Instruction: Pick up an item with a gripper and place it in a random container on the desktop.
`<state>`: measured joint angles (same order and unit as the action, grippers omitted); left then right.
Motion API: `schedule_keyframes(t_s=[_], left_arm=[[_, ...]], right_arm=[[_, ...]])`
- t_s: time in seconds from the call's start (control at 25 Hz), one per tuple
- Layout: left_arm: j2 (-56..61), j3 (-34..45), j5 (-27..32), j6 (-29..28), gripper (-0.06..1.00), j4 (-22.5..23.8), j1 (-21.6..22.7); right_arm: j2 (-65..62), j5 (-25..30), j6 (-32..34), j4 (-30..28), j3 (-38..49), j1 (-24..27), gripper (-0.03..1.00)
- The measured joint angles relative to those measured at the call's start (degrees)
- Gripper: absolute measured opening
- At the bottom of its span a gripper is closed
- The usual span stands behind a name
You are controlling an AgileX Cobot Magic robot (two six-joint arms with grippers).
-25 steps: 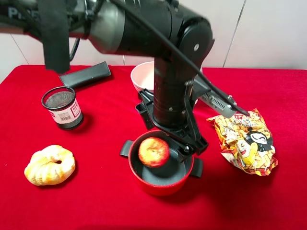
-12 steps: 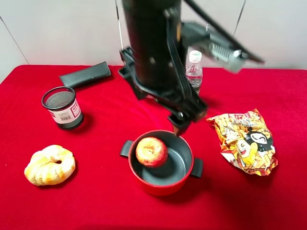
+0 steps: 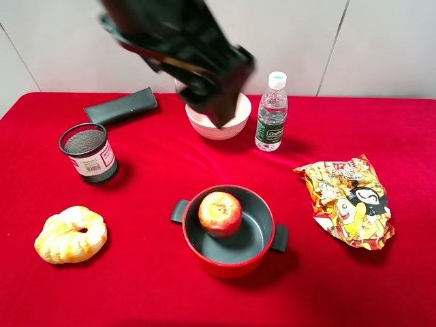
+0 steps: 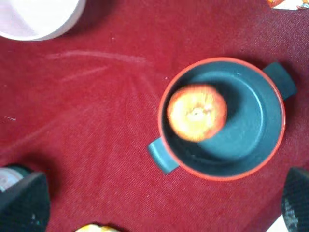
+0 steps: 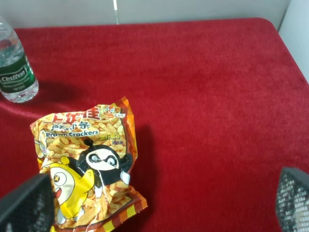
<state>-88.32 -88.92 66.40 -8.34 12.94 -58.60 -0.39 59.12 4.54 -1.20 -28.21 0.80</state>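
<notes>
The small round red-and-yellow apple (image 3: 220, 212) is seen resting inside the round red pot (image 3: 231, 262), apparently placed. The left black gripper (image 3: 216, 109) is held wide open, empty, high above the table.

Robot test bench, red-clothed desktop (image 3: 381, 122), plain white wall panels (image 3: 388, 48), staged props
</notes>
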Motion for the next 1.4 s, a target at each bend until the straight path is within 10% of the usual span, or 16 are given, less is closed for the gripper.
schedule_keyframes(t_s=[0.96, 1.4], left_arm=[[47.0, 37.3, 0.1, -0.2, 0.96, 0.3, 0.9], [65.0, 47.5, 0.2, -2.8, 0.96, -1.5, 26.6]], right_arm=[[0.0, 0.0, 0.0, 0.0, 0.0, 0.0, 0.69], [0.0, 0.0, 0.0, 0.0, 0.0, 0.0, 0.69]])
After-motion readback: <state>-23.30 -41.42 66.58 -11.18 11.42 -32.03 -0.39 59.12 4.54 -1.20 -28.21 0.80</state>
